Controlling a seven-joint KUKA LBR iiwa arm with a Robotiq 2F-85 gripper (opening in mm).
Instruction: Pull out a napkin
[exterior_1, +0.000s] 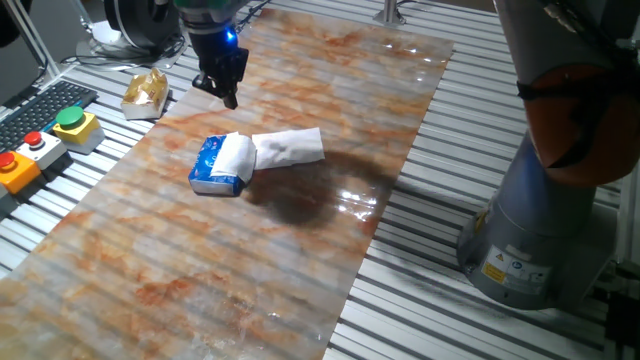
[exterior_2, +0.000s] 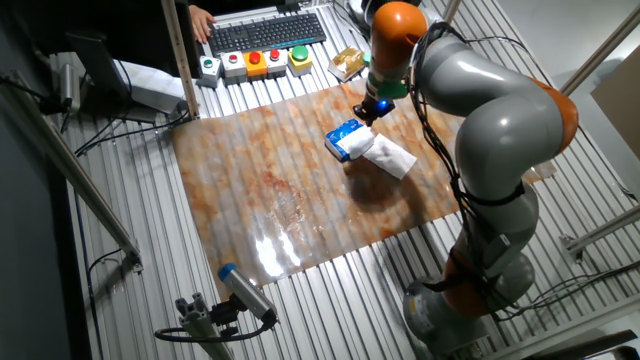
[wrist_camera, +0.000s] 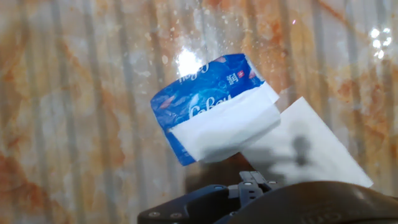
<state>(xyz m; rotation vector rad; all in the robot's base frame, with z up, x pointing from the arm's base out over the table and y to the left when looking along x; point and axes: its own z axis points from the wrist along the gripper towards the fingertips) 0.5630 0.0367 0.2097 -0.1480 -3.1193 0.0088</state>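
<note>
My claw (exterior_1: 222, 88) hangs above the table — opening unclear — and could drag the small blue plastic packet (exterior_1: 210, 166) instead of the creased white paper napkin (exterior_1: 288, 147).

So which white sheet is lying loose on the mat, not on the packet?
The napkin, spread flat on the mat beside the blue packet. The other white sheet drapes over the packet's end. The pincer hovers apart from both.

Bystanders on and around the worktop

A blue-and-white tissue packet (exterior_1: 213, 166) lies on the marbled orange mat (exterior_1: 200, 270) covering the worktop (exterior_1: 480, 330). A crumpled gold foil wrapper (exterior_1: 146, 92) sits just off the mat's edge, near a keyboard (exterior_2: 262, 31) and a row of coloured button boxes (exterior_2: 252, 62).
</note>
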